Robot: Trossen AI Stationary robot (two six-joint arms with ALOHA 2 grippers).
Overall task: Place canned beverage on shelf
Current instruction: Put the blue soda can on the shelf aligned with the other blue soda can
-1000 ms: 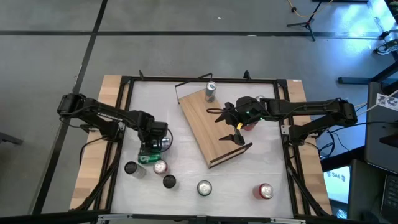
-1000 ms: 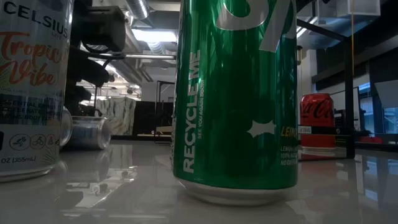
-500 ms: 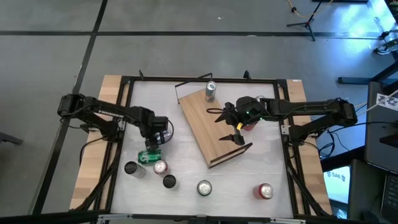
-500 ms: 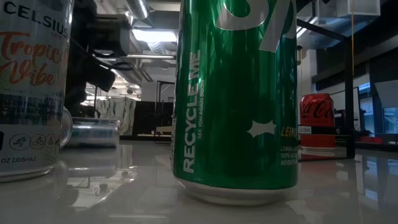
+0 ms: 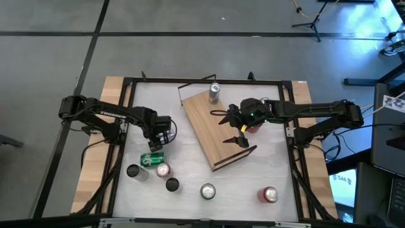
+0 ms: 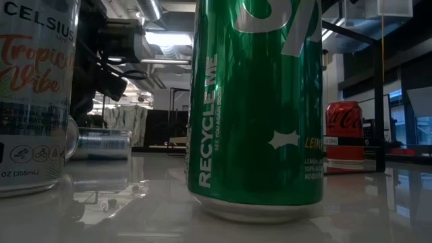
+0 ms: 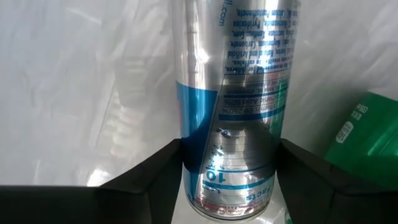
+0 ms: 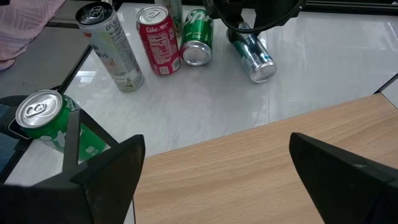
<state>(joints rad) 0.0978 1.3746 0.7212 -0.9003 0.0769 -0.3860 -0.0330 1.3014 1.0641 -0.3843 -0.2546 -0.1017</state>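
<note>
I see the slim silver-and-blue can (image 7: 231, 106), smooth and shiny, lying on its side on the glossy white table (image 5: 190, 158), between the fingers of my left gripper (image 5: 157, 140); whether they squeeze it I cannot tell. A green can (image 5: 152, 159) lies just beside it. My right gripper (image 5: 240, 130) hangs spread wide over the tilted light-wood shelf (image 5: 205, 130).

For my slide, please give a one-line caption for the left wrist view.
Left gripper straddles a slim silver-and-blue can lying on the white table, beside a green can.
</note>
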